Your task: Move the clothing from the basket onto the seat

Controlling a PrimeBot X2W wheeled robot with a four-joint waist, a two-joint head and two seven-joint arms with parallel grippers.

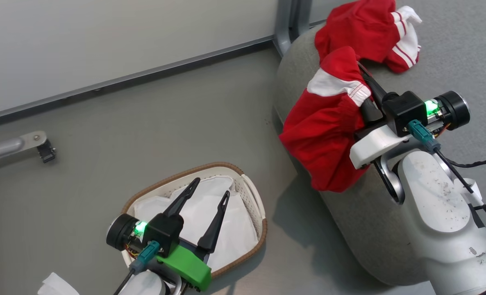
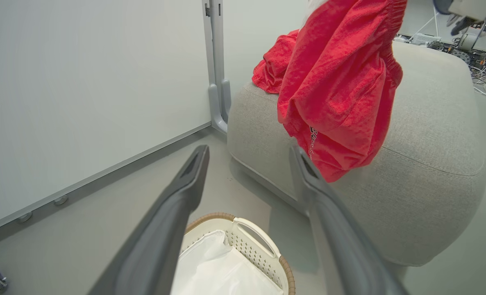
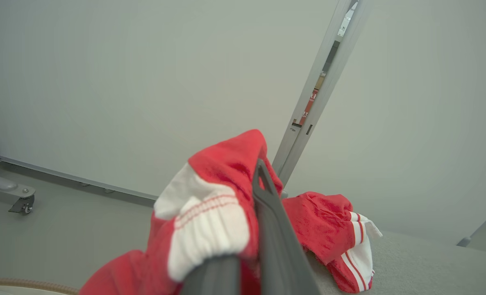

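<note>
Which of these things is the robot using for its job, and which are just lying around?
For the job: red garment in the right gripper; second red garment on the seat; basket.
Just lying about: wheeled metal leg; white scrap; grey post.

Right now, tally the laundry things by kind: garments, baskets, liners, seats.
Red garments: 2, the held garment in the right gripper, the other garment lying on the seat
Basket: 1
White liner: 1
Seat: 1
Total: 5
</note>
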